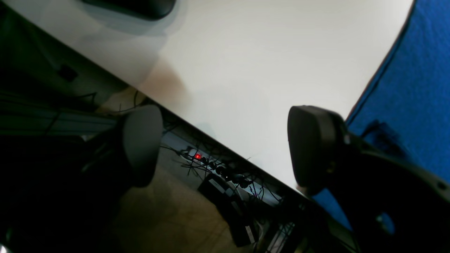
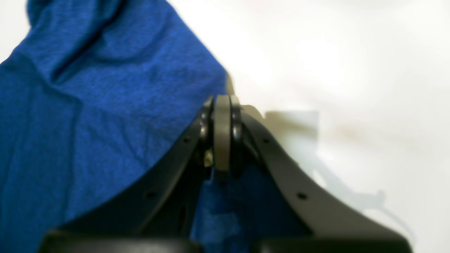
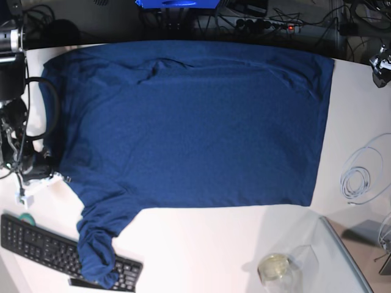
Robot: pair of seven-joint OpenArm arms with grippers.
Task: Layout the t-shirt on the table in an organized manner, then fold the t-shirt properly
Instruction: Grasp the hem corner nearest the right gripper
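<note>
A flat black plastic keyboard (image 3: 58,249) lies along the bench's near-left corner. A loose coil of thin white cable (image 3: 361,174) sits by the right edge (near a small round glass jar (image 3: 275,267)).

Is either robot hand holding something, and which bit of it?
The right end effector is shut on the t-shirt, pinching its edge. The left end effector is open and empty above the table.
</note>
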